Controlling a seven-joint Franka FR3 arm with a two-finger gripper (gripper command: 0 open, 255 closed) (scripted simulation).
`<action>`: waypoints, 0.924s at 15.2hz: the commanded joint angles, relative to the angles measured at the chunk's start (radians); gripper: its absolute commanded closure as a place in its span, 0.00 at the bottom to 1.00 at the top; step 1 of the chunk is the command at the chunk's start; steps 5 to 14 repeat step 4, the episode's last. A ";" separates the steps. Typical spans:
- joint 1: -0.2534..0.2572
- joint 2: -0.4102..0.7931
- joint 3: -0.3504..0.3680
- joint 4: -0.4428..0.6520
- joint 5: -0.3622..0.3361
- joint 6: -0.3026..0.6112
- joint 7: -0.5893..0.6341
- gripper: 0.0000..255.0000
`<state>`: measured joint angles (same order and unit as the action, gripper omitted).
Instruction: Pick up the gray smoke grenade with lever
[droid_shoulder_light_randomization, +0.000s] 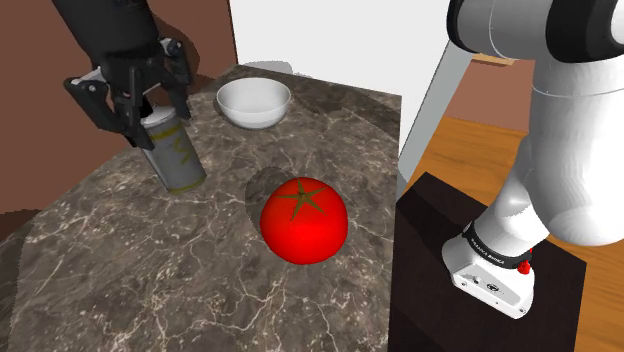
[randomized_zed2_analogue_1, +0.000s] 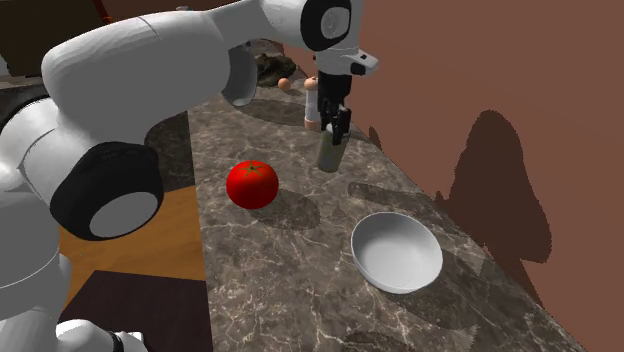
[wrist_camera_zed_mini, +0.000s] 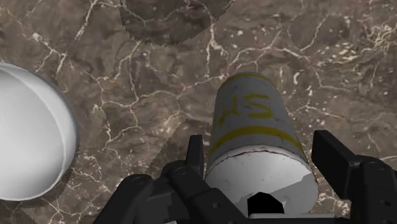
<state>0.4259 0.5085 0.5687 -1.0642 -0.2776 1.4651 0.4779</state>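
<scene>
The smoke grenade (droid_shoulder_light_randomization: 175, 155) is a grey can with yellow markings, standing on the dark marble table (droid_shoulder_light_randomization: 120, 280). My black gripper (droid_shoulder_light_randomization: 158, 120) is lowered over its top, one finger on each side. In the wrist view the grenade (wrist_camera_zed_mini: 251, 118) sits between the fingers of the gripper (wrist_camera_zed_mini: 261, 149). One finger (wrist_camera_zed_mini: 195, 153) lies against its side, and the other finger (wrist_camera_zed_mini: 334, 156) shows a thin gap. The jaws stand apart and the can rests on the table. In the second exterior view the gripper (randomized_zed2_analogue_1: 332, 125) hangs over the grenade (randomized_zed2_analogue_1: 328, 155). I cannot make out the lever.
A large red tomato (droid_shoulder_light_randomization: 304, 220) lies toward the stand's side of the grenade. A white bowl (droid_shoulder_light_randomization: 254, 103) sits at the table's far end, also close by the gripper in the wrist view (wrist_camera_zed_mini: 28, 133). A brown wall runs along the table's far side.
</scene>
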 joint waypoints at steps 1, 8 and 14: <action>0.014 0.013 -0.002 0.050 -0.006 -0.036 -0.002 1.00; 0.024 0.023 -0.003 0.084 -0.012 -0.059 -0.003 1.00; 0.024 0.023 -0.003 0.084 -0.012 -0.059 -0.003 1.00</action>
